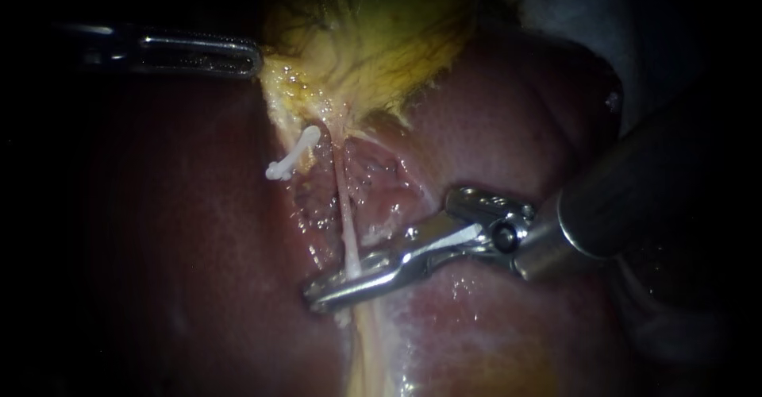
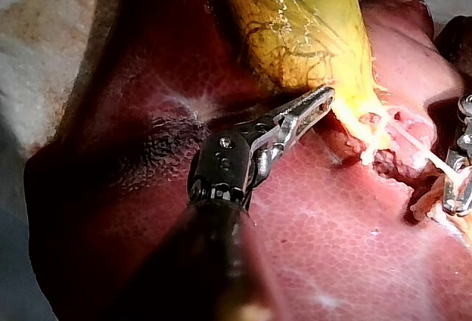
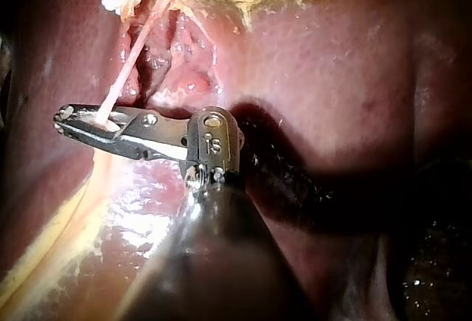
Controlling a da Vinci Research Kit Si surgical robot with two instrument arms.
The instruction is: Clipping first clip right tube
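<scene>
A thin pale tube, the right tube [image 1: 343, 206], runs from the yellow gallbladder [image 1: 373, 40] down across the liver [image 1: 182, 230]. My right instrument [image 1: 316, 295] comes in from the right, and its long jaws lie together across this tube, which passes between them; the right wrist view shows the right instrument [image 3: 65, 118] closed on the tube [image 3: 122, 77]. A white clip [image 1: 292, 152] sits on the tissue strand to the left of the right tube. At the gallbladder's lower edge my left instrument [image 1: 252, 57] has its jaws shut on the tissue, also seen in the left wrist view as the left instrument [image 2: 324, 98].
Red-brown liver [image 2: 346, 240] surrounds the dissected pit between the strands. The gallbladder [image 2: 302, 26] is stretched away from the liver. My right instrument [image 2: 457, 188] shows beyond the left instrument's jaws. Pale cloth [image 2: 44, 48] lies beside the liver.
</scene>
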